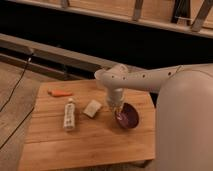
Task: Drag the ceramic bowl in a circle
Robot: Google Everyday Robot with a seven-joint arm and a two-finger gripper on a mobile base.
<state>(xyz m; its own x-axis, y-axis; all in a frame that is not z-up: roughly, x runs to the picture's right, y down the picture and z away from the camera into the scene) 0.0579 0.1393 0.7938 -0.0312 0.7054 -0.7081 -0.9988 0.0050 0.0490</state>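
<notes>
The ceramic bowl (129,117) is a round, dark purple-maroon bowl held above the right part of the wooden table (85,142). My white arm comes in from the right and bends down over it. My gripper (117,109) points down at the bowl's left rim and holds it there.
A white bottle (69,114) lies left of centre on the table. A pale sponge-like block (92,108) lies between the bottle and the bowl. An orange carrot-like item (60,93) lies at the back left. The table's right edge is close to the bowl.
</notes>
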